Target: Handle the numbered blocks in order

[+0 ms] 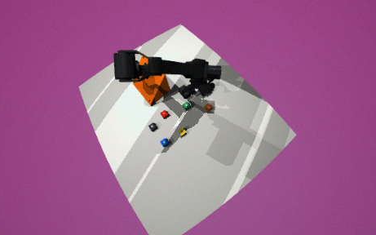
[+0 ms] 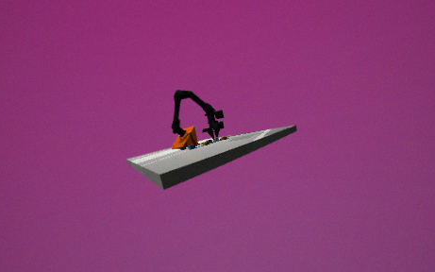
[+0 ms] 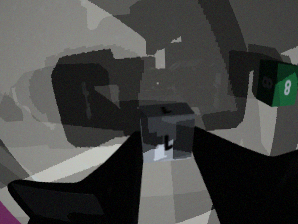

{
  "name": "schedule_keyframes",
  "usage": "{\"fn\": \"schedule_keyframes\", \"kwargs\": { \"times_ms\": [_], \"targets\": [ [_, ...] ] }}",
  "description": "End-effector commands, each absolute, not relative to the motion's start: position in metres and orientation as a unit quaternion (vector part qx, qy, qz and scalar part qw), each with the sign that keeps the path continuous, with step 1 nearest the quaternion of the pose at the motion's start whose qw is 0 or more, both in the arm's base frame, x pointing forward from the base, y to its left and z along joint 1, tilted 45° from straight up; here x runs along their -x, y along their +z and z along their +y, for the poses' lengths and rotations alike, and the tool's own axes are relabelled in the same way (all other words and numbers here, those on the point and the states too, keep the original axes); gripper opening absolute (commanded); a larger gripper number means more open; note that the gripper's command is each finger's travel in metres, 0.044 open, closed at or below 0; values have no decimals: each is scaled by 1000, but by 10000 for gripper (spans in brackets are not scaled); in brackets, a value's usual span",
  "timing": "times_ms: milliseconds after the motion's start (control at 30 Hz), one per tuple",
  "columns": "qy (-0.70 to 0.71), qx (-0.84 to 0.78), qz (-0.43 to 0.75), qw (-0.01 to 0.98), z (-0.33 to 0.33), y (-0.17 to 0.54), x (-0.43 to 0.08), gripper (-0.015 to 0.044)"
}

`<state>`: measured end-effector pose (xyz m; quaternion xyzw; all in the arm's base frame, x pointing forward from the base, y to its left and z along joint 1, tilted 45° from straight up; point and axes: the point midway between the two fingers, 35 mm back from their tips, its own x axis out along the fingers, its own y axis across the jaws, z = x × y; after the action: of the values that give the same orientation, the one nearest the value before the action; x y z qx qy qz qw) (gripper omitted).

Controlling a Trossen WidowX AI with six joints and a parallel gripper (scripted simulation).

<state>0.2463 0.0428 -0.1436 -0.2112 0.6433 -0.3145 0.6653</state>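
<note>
A light grey block (image 3: 175, 151) (image 1: 197, 92) stands on the table. Its dark digit looks like an L in the wrist view, an upside-down 1 or 7; I cannot tell which. My gripper (image 3: 165, 135) (image 1: 196, 94) (image 2: 215, 139) is low at the table, shut on this block, with a fingertip against each side. A green block (image 3: 285, 89) (image 1: 186, 105) showing 8 stands beside it. An orange-brown block (image 1: 209, 107), a red block (image 1: 164, 114), a black block (image 1: 152, 126), a yellow block (image 1: 183, 131) and a blue block (image 1: 165, 142) lie farther off, their digits unreadable.
The orange base (image 1: 152, 93) (image 2: 189, 137) of the arm stands on the table (image 1: 183, 184) (image 2: 178, 165), close to the red block. The green block is the nearest neighbour on the right in the wrist view. Dark shadows of the arm cross the table.
</note>
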Motion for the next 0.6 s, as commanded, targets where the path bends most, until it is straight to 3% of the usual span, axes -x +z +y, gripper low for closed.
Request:
{"fn": "schedule_keyframes", "kwargs": {
  "times_ms": [0,33,400,567],
  "targets": [
    [-314,214,643,665,42,-144,-247,120],
    [-314,214,643,665,42,-144,-247,120],
    [-314,214,643,665,42,-144,-247,400],
    [-313,213,643,666,60,-126,-248,400]
  ]
}}
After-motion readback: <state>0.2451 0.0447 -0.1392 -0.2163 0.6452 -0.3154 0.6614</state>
